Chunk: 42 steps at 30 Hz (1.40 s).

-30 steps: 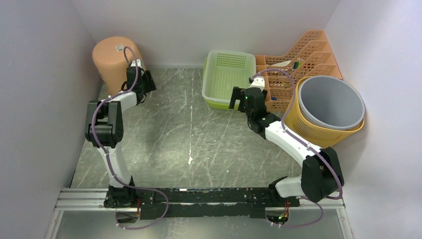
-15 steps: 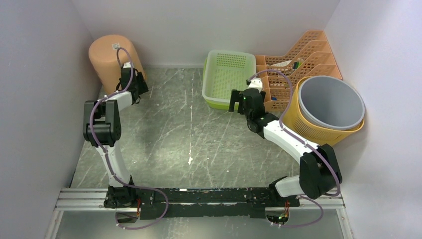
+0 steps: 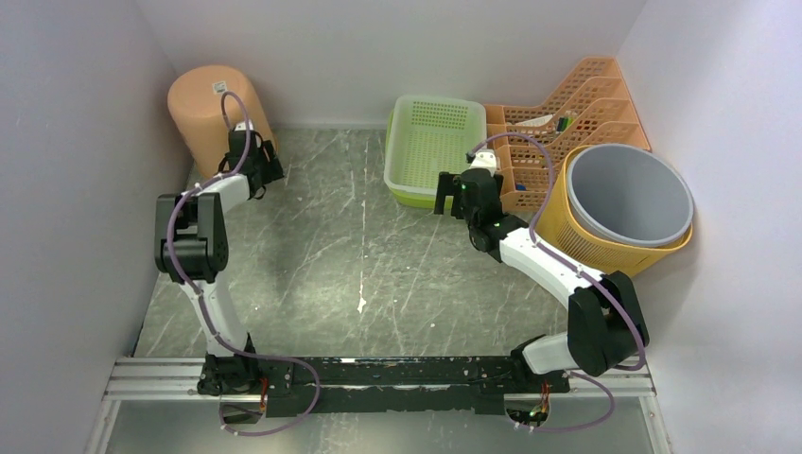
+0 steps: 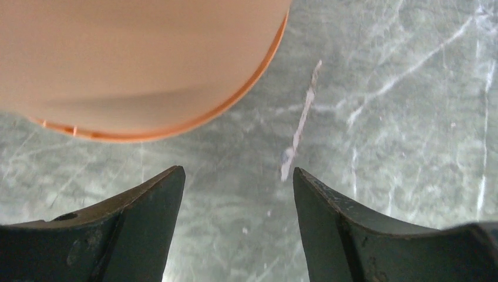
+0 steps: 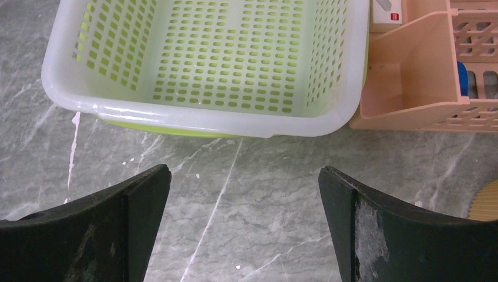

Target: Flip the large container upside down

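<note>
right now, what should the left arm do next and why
Probably draw the left gripper straight back, away from the peach container. The container looks mouth-down, with its rim on the table and its closed end up. The jaws are open with nothing between them and stand clear of the rim. The flip looks done, so backing off without nudging the container seems the safest small move.

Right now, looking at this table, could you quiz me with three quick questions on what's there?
1. True or false: the left gripper is clamped on the peach container.
2. What lies just ahead of the right gripper? A) green basket B) peach container C) bare wall
3. Fill in: the grey bin sits inside the ___ basket.
Key: 1. False: its jaws stand open, apart from it. 2. A. 3. Yellow: the yellow basket.
</note>
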### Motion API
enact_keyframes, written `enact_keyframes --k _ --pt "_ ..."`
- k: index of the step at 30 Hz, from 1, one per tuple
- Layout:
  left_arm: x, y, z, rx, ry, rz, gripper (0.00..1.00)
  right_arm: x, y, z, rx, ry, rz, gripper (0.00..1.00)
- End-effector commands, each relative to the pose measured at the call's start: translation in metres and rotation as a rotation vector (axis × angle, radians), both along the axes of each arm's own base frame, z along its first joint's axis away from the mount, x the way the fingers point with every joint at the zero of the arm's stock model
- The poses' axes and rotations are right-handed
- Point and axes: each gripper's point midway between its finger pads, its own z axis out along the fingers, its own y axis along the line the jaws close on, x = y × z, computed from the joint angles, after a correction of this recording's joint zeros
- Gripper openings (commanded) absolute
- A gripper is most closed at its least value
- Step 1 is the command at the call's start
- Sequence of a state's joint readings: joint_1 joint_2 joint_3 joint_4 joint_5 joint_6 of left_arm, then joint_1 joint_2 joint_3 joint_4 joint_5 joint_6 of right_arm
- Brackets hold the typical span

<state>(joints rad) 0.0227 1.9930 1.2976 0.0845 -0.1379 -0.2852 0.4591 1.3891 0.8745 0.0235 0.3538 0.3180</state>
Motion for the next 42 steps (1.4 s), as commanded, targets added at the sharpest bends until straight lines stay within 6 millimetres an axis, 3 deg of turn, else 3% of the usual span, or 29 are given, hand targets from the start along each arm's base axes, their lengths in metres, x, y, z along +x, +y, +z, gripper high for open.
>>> enact_keyframes --k 1,4,10,12,19,25,31,34,37,42 --pt "-0.026 -0.026 0.041 -0.044 -0.027 -0.091 0.79 -0.002 -0.003 0.004 0.008 0.01 -0.009 1.0" --pt "-0.044 -0.053 0.061 -0.022 -0.02 -0.172 0.83 -0.004 -0.006 0.006 -0.001 0.017 -0.026 1.0" --pt "-0.075 -0.134 0.113 -0.038 -0.117 -0.406 0.83 -0.003 -0.009 0.009 0.007 0.019 -0.053 1.0" --pt "-0.087 -0.166 0.123 -0.088 -0.142 -0.517 0.82 -0.004 -0.011 0.011 0.008 0.019 -0.063 1.0" --pt "-0.104 -0.231 0.108 -0.222 -0.162 -0.683 0.81 -0.005 -0.021 0.051 -0.008 -0.047 -0.093 1.0" --pt "-0.098 -0.269 0.12 -0.187 -0.223 -0.75 0.81 -0.01 -0.045 0.096 -0.047 -0.136 -0.177 1.0" --pt "-0.091 -0.32 0.126 0.025 -0.284 -0.964 0.84 -0.005 -0.041 0.093 -0.041 -0.105 -0.184 1.0" --pt "-0.091 -0.335 0.13 0.056 -0.289 -1.044 0.84 -0.003 -0.04 0.092 -0.039 -0.091 -0.188 1.0" --pt "-0.098 -0.334 0.133 0.041 -0.28 -1.037 0.83 -0.002 -0.043 0.099 -0.044 -0.095 -0.205 1.0" --pt "-0.137 -0.325 0.126 -0.085 -0.268 -1.007 0.82 -0.004 -0.052 0.122 -0.065 -0.098 -0.24 1.0"
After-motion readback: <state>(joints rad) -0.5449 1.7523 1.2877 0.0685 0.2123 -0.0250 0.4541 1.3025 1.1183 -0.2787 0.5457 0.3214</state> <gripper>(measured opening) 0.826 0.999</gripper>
